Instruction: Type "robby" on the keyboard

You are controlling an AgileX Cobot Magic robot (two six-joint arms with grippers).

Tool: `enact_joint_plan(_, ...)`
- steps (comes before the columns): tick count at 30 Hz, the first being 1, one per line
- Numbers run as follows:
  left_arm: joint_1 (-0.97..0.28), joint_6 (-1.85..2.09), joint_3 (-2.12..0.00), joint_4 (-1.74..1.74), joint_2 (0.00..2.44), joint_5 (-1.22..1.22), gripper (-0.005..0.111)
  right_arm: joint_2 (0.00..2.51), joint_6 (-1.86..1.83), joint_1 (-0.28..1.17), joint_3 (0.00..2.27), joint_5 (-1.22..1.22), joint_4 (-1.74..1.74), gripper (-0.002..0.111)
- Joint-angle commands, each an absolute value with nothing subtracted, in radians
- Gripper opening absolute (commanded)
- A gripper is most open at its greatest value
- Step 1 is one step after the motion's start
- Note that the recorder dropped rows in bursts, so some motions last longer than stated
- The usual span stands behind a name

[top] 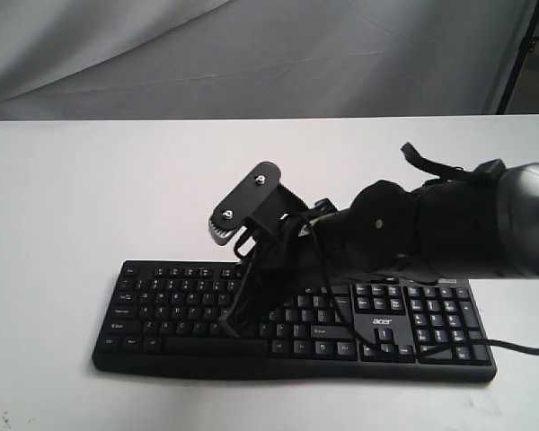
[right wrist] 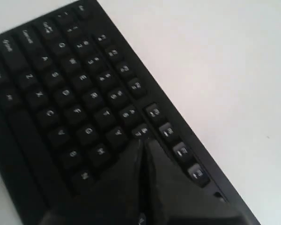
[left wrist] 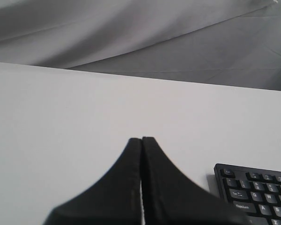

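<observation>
Exterior view. The keyboard [top: 162, 296] is seen lying flat on the table [top: 72, 197], near the front edge, number pad to the right. The right gripper [top: 236, 316] is reached across from the right and angled down, tip held over the letter keys at mid-board. No key is pressed yet. The left arm is not seen here.

Left wrist view. The left gripper [left wrist: 141, 140] is held over bare table, jaws closed flat against each other, nothing between them. One corner of the keyboard is caught nearby, apart from the tip.

Right wrist view. Jaws are pressed together, nothing held; the tip is passing over the upper letter rows, beside what reads as Y. Legends are blurred, so the key is not certain.

Progress. No screen is shown, so typed letters cannot be counted. The right hand is judged to be still on its way to the first letter, R.

Surface and room. The table is plain white and matte. A grey cloth backdrop [top: 251, 54] is hung behind.
</observation>
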State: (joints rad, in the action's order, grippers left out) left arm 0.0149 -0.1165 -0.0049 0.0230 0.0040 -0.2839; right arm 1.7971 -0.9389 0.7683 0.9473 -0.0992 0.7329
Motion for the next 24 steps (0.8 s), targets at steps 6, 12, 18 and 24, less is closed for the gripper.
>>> enact_joint_plan(6, 0.011, -0.121, 0.0, 0.014, 0.0, -0.281, 0.0, 1.886, -0.934, 0.859, 1.032, -0.14, 0.771, 0.0)
enact_joint_plan(12, 0.011, -0.121, 0.0, 0.014, 0.0, -0.281, 0.0, 1.916, -0.934, 0.886, 1.032, -0.116, 0.771, 0.0)
enact_joint_plan(18, 0.011, -0.121, 0.0, 0.014, 0.0, -0.281, 0.0, 1.961, -0.934, 0.888, 1.032, -0.082, 0.778, 0.0)
enact_joint_plan(24, 0.011, -0.121, 0.0, 0.014, 0.0, -0.281, 0.0, 1.961, -0.934, 0.886, 1.032, -0.074, 0.767, 0.0)
